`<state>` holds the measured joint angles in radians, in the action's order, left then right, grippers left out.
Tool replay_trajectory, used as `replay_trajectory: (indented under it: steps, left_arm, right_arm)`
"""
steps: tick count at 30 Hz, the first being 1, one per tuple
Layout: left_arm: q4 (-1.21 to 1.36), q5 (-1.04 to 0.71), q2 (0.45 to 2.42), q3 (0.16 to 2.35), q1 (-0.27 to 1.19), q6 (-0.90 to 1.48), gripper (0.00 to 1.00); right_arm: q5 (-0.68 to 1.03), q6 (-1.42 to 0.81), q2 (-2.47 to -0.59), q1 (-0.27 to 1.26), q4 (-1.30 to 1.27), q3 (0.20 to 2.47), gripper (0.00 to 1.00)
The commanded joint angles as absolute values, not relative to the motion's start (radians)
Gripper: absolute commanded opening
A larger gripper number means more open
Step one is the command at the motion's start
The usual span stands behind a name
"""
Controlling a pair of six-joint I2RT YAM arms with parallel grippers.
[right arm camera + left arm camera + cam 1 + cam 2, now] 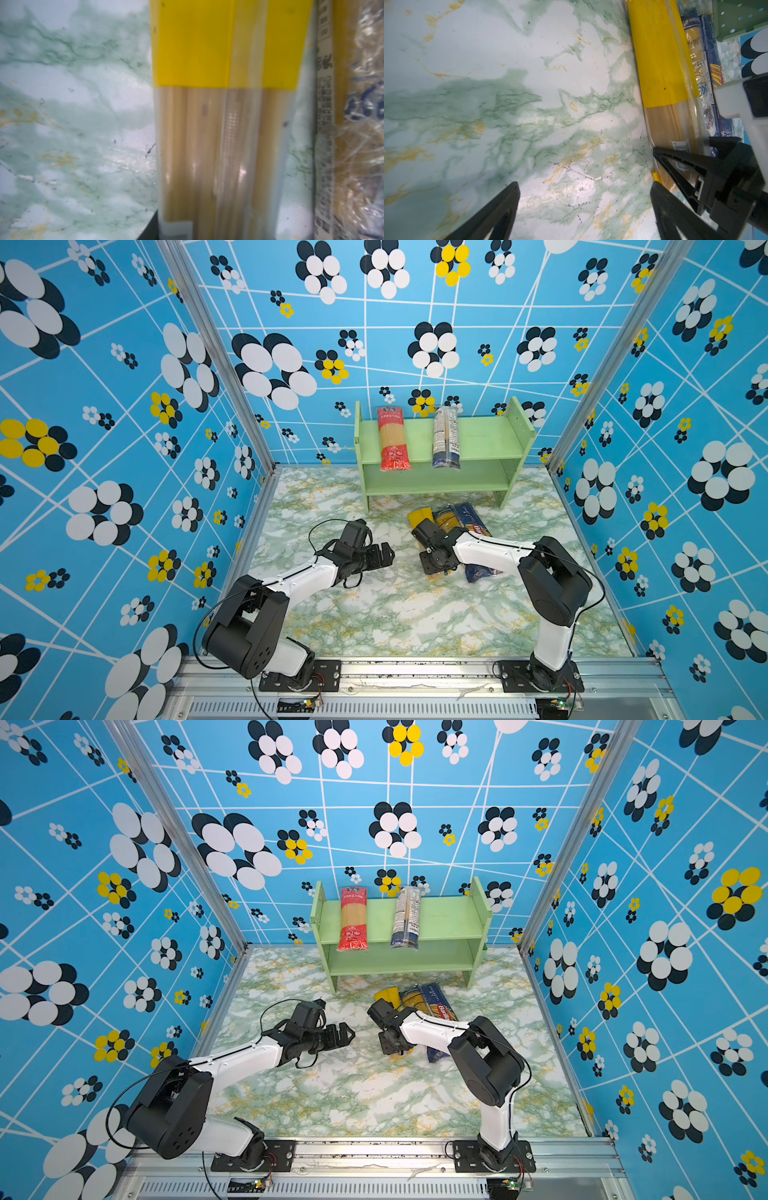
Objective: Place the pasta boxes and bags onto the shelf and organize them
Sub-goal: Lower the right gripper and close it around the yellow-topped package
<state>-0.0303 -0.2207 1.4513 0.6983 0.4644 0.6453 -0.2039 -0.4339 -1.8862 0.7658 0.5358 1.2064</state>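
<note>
Left gripper point(388, 558): jaws spread wide with nothing between them. It hangs over bare table point(374, 614), holding and touching nothing.

Right gripper point(687, 148): pointed down onto the yellow-topped bag point(197, 52), with one finger along each long side of the pack's clear part. The fingers have closed and most likely press the bag between them.

The bag lies flat on the table under this gripper. Its yellow end reaches beyond the gripper toward the shelf point(478, 439).

Just beside this gripper, on the side away from the left gripper, lie the blue-ended bag point(693, 52) and the dark blue Barilla box point(480, 529).

Well beyond both grippers, the red-ended bag point(392, 439) and the clear white/blue-label bag point(446, 437) lie across the shelf's upper tier, overhanging its front edge.

Hidden: in both top views the right wrist covers its own fingertips, and the arm crosses the floor packs. The right wrist view is blurred and its print is unreadable.
</note>
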Motion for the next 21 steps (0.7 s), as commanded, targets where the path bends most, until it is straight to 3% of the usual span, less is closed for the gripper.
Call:
replay_trajectory:
  steps: [1, 5, 21]
  left_arm:
    - [-0.048, -0.213, 1.442, 0.685, 0.456, 0.639, 0.99]
    - [-0.049, -0.213, 1.438, 0.683, 0.453, 0.64, 0.99]
    - [-0.038, -0.219, 1.439, 0.68, 0.449, 0.641, 0.99]
  right_arm:
    - [-0.199, -0.425, -1.889, 0.768, 0.574, 1.177, 0.21]
    - [-0.192, -0.424, -1.885, 0.768, 0.57, 1.179, 0.0]
    - [-0.21, -0.369, -1.723, 0.768, 0.528, 1.122, 0.0]
